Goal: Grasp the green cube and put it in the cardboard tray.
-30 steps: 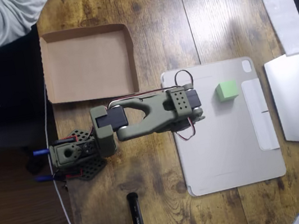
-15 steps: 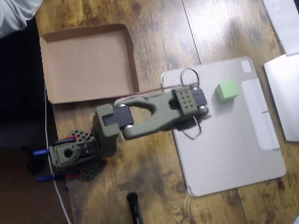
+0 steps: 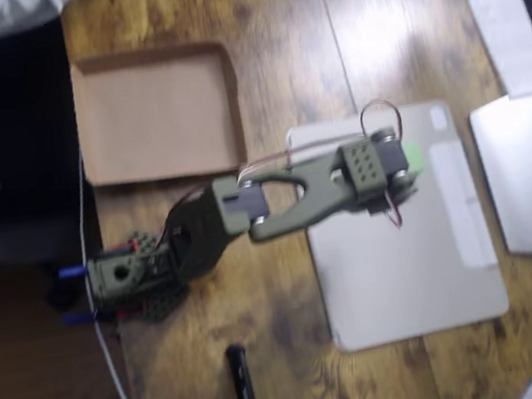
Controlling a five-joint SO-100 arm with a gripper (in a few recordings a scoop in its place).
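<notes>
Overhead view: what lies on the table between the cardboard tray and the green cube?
In the overhead view, bare wooden tabletop and a corner of the light-grey tablet cover lie between the cardboard tray and the green cube; the olive-green arm reaches across just below that stretch.

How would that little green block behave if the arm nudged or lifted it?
The green cube has flat faces, so it would probably slide across the smooth grey cover rather than roll. It looks small and solid, so likely light and stiff; the tool above hides most of it.
</notes>
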